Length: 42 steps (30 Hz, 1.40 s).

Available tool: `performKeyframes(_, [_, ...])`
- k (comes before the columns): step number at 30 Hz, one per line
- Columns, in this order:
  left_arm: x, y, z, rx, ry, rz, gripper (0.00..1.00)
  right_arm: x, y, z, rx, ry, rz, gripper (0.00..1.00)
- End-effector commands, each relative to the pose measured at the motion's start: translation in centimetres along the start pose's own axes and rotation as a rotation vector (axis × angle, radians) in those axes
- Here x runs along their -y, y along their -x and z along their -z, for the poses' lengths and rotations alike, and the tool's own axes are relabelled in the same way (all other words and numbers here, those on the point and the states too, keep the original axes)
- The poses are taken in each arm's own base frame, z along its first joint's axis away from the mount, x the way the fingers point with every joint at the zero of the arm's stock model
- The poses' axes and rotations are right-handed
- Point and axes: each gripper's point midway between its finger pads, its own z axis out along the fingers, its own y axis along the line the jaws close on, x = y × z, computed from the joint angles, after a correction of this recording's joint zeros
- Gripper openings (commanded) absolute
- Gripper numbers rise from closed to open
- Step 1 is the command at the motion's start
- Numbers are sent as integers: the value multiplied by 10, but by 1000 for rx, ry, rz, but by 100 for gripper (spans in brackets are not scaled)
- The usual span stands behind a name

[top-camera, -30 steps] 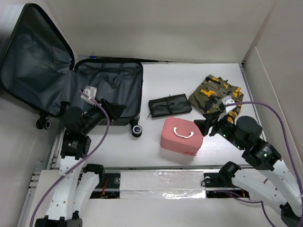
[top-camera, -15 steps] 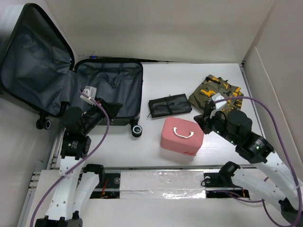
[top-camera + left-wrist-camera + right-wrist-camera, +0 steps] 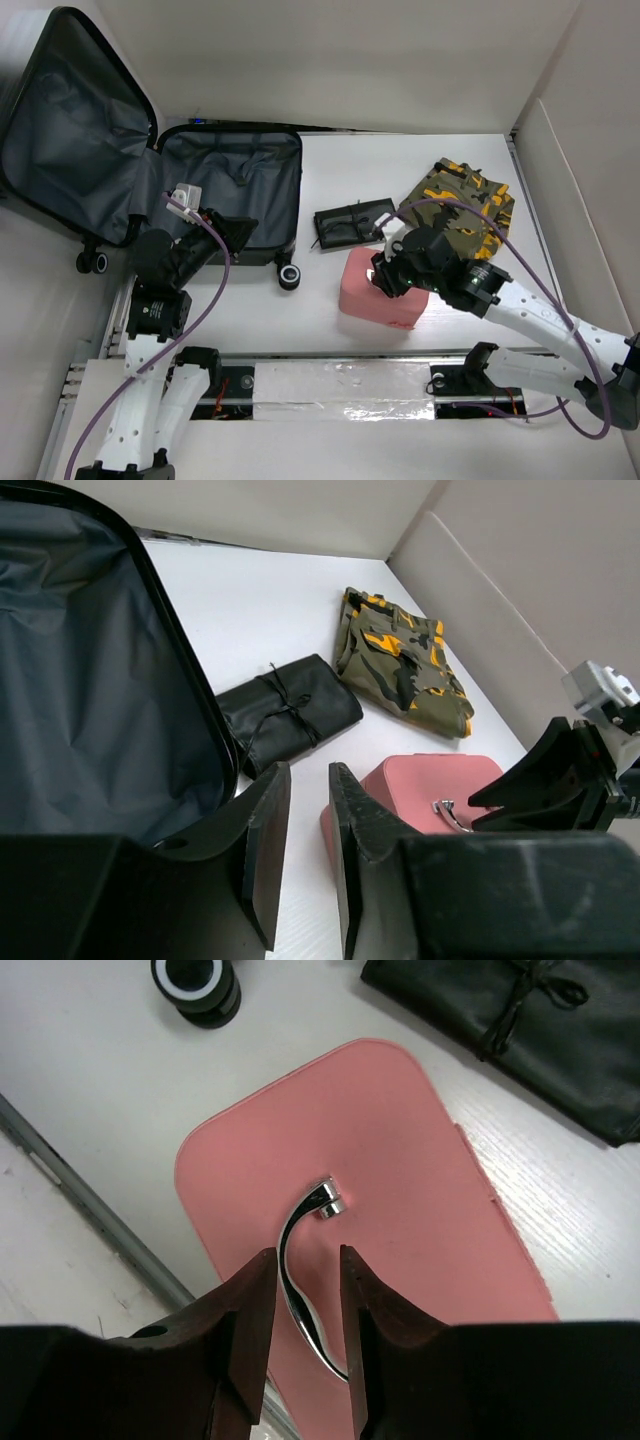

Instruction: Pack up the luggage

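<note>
Two grippers are at work, each with its fingers only narrowly parted. The left gripper (image 3: 305,780) has nothing in its slim gap, and it hovers at the near rim of the luggage (image 3: 230,190). The suitcase lies open to the left of those fingers, and its dark grey lined half stretches away from them. Its other half stands raised further left, past the table's edge. Beyond the left fingertips and slightly to their right lies a black rolled pouch (image 3: 290,715) tied with a cord. A camouflage garment (image 3: 400,660) is folded further off on the same side. The right gripper (image 3: 303,1260) is over the pink case (image 3: 380,1160), pointing down at its lid. Its two fingers stand one on each side of the curved metal handle (image 3: 290,1250). The gap is wider than the handle, and it is not clear whether either finger touches the handle. The pictures do not show how high the tips sit above the lid. Ahead of these fingers and to their left, just off the case's corner, is a black wheel (image 3: 197,985) of the luggage. The pouch lies ahead to their right.
</note>
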Motion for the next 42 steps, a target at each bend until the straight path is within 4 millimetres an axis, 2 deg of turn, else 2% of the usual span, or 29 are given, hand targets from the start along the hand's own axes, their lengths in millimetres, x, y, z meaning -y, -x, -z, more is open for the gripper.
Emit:
performKeyframes(1, [6, 8, 1, 30, -22, -31, 21, -5, 6, -1, 3, 7, 14, 38])
performKeyframes(10, [6, 10, 1, 36, -21, -32, 24, -7, -17, -5, -88, -4, 1, 36])
performKeyframes(13, [6, 10, 1, 36, -21, -32, 24, -14, -21, -10, -114, 6, 22, 26])
performKeyframes(14, [7, 10, 1, 35, -23, -32, 24, -12, -24, -14, -138, -8, 22, 19])
performKeyframes(16, [7, 11, 2, 40, -22, -34, 24, -12, -25, -19, -154, -30, 27, 13])
performKeyframes(17, [7, 11, 3, 42, -21, -35, 24, -10, -20, -22, -143, -44, 24, 5])
performKeyframes(19, [7, 11, 3, 42, -21, -35, 24, 2, -10, -27, -115, -131, -6, 0])
performKeyframes(20, [7, 10, 2, 41, -20, -34, 24, 3, 6, -31, -49, -149, -26, 0])
performKeyframes(22, [7, 10, 2, 38, -23, -31, 24, 6, 26, -35, 39, -178, -74, 0])
performKeyframes(23, [7, 10, 3, 40, -22, -31, 24, 14, 40, -37, 93, -196, -118, 0])
performKeyframes(26, [7, 9, 3, 39, -21, -31, 24, 20, 55, -42, 150, -208, -172, 0])
performKeyframes(28, [7, 9, 3, 39, -21, -31, 24, 22, 55, -42, 150, -207, -173, 4])
performKeyframes(29, [7, 9, 3, 39, -23, -33, 24, 22, 50, -43, 134, -206, -166, 19])
performKeyframes(32, [8, 10, 4, 43, -25, -35, 24, 22, 31, -38, 81, -201, -156, 39])
performKeyframes(34, [9, 11, 4, 43, -27, -36, 24, 21, 12, -36, 50, -198, -156, 40])
performKeyframes(36, [9, 11, 4, 46, -25, -35, 24, 20, 6, -28, 64, -187, -168, 40])
performKeyframes(38, [9, 12, 4, 47, -23, -35, 24, 20, -8, -26, 46, -178, -173, 37])
performKeyframes(42, [8, 13, 4, 50, -20, -34, 24, 15, -20, -27, -5, -163, -144, 33])
